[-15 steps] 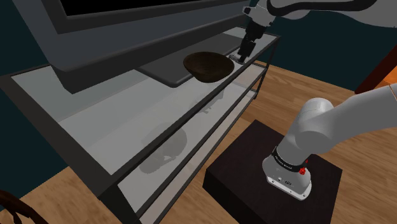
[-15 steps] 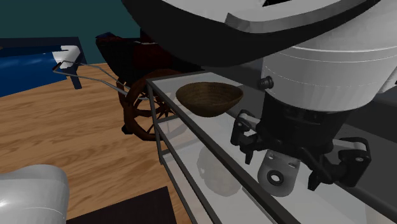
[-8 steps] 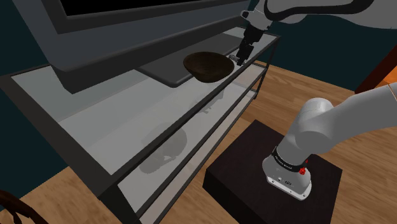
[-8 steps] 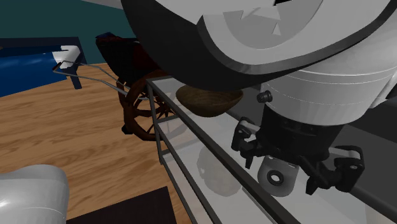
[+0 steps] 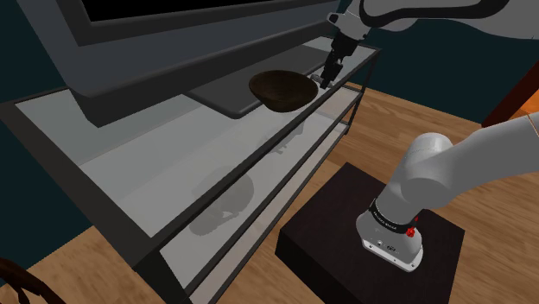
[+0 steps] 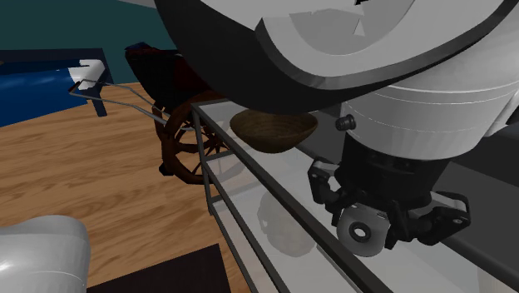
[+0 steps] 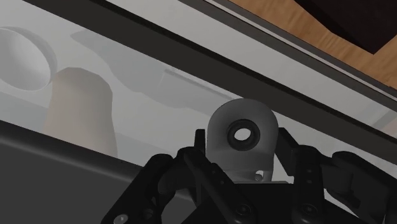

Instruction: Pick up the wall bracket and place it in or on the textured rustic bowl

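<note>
The wall bracket (image 6: pixel 366 231) is a small grey piece with a rounded end and a round hole. It rests on the glass top shelf (image 5: pixel 173 142) near the front rail. My black gripper (image 6: pixel 378 237) comes down over it, and both fingers press against its sides. In the wrist view the wall bracket (image 7: pixel 242 135) stands between the fingers (image 7: pixel 191 162), its hole facing the camera. The dark brown bowl (image 5: pixel 281 88) sits on the same shelf just beyond the gripper (image 5: pixel 326 79), toward the shoulder view's left. The same bowl (image 6: pixel 274 129) stands upright further along the shelf.
A large dark screen (image 5: pixel 173 43) on a flat base stands along the back of the shelf. The dark metal rail (image 6: pixel 249 171) edges the glass front. Below lies a second glass shelf, then a wooden floor. A wooden wheel (image 6: pixel 183 154) stands past the shelf's end.
The fingers have drawn in from either side until they clasp the bracket. The hand has sunk a little. Neither the bowl nor the bracket has moved.
</note>
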Robot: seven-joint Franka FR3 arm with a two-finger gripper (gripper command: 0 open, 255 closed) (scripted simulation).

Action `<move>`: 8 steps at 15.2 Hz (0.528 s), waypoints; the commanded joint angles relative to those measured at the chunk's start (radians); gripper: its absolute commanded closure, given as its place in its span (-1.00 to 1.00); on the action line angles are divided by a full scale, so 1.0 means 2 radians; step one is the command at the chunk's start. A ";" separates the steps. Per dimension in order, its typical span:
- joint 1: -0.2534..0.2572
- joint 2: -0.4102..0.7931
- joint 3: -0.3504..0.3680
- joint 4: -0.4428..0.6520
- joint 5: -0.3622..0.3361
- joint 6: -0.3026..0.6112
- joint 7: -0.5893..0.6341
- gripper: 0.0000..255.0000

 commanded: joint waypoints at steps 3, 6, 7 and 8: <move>-0.001 0.001 -0.001 -0.004 -0.001 0.000 0.000 1.00; 0.000 0.003 0.001 0.012 0.001 -0.014 0.001 1.00; 0.001 0.003 0.002 0.019 0.001 -0.020 0.002 1.00; 0.001 0.003 0.003 0.026 0.002 -0.026 0.003 1.00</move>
